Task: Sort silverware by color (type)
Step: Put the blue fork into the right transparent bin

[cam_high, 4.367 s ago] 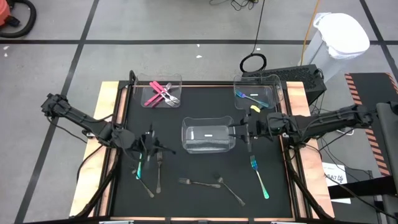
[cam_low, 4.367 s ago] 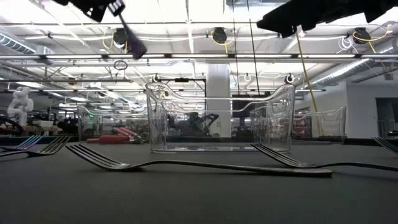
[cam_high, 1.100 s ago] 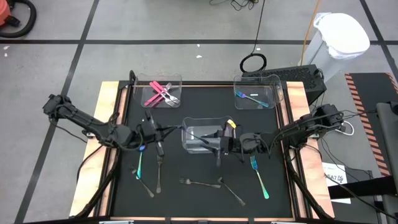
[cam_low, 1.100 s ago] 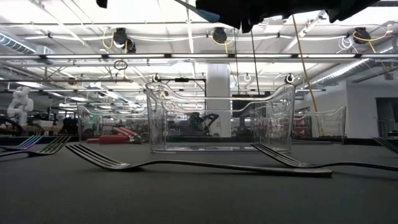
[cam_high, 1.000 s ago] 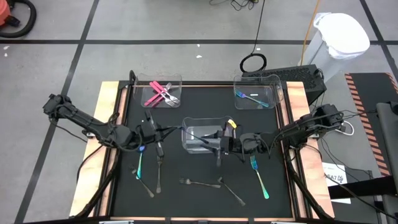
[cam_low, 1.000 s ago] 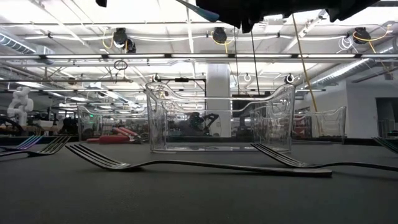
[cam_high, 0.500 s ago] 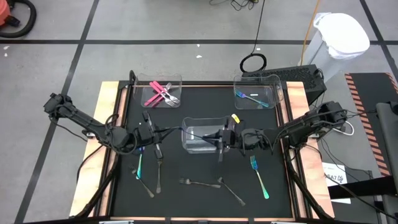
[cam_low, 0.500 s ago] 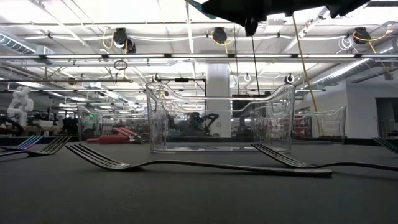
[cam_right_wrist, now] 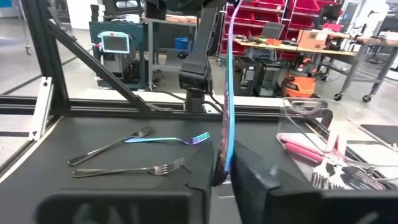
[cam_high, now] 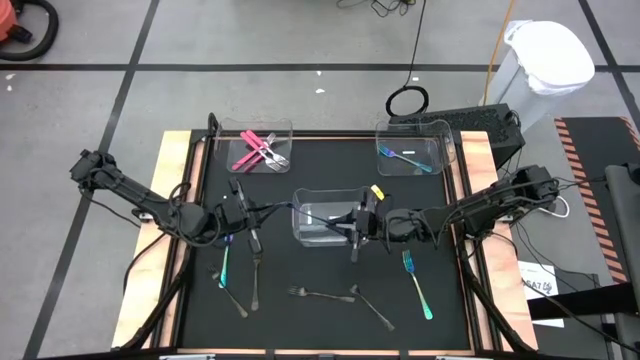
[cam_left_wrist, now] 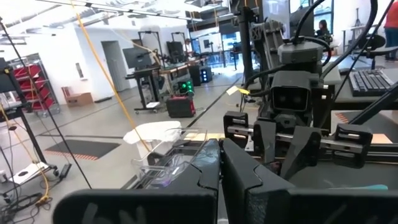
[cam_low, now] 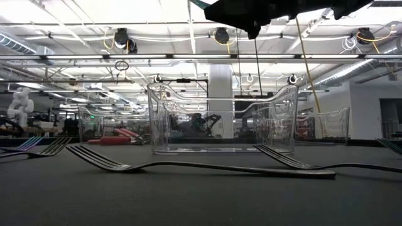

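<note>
Silverware is mid hand-over above the middle bin (cam_high: 300,199) — left gripper (cam_high: 250,212) and right gripper (cam_high: 356,227) both pinch one iridescent piece (cam_right_wrist: 230,93), probably bound for the far-right bin (cam_high: 441,150) of blue-teal ones.

Clear bins on a black table, with room clutter around it.
Three clear plastic bins are set on the black table (cam_high: 330,310): one (cam_high: 331,221) at the middle, one (cam_high: 262,135) at the far left, one (cam_high: 415,145) at the far right. A white bin (cam_high: 548,55) and a keyboard (cam_high: 470,122) are seen beyond the right corner.
</note>
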{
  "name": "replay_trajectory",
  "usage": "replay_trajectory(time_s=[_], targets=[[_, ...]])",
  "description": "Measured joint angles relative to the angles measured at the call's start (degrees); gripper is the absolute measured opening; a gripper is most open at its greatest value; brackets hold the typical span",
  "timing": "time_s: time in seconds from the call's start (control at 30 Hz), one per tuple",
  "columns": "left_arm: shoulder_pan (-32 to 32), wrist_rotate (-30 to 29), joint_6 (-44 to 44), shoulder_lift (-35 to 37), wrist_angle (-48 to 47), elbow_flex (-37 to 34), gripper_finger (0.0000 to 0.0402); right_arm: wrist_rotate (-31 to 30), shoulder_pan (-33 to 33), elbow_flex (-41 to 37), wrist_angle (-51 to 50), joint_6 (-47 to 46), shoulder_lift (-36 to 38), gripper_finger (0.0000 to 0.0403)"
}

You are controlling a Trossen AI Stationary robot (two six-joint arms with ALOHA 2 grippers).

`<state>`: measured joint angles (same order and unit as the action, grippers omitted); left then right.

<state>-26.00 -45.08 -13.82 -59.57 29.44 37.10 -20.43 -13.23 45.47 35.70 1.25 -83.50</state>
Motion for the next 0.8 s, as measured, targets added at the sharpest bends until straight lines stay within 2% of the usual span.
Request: replay_trajectory(time_s=[0.1,0.3,0.4,0.5,0.6,0.8], targets=[[-0.02,0.07,-0.11,0.00,-0.48,0.00,0.0001,-0.39,0.04,-0.06,0.00,0.16,0.00,0.0010],[-0.02,0.02,1.31,0.04,-2.91,0.02,0.0002,-0.34,0.05,-0.11,-0.41,0.18,-0.01,0.0007],[-0.04,0.87,3.36,0.04,-4.55,0.02,0.0016,-0.52,0.09,-0.13,-1.19,0.58,-0.02,0.0005],[-0.02,3.81,4.48,-0.13,-5.69,0.04,0.0054,-0.30,0.20,-0.09,-1.73,1.38,0.50,0.0004],[-0.02,5.05,4.57,-0.21,-6.65,0.00,0.0110,-0.04,0.20,-0.09,-3.48,1.38,1.91,0.0003],[-0.02,0.97,3.74,0.60,-6.63,0.00,0.0211,-0.48,0.28,-0.07,-10.71,0.50,7.21,0.0002]])
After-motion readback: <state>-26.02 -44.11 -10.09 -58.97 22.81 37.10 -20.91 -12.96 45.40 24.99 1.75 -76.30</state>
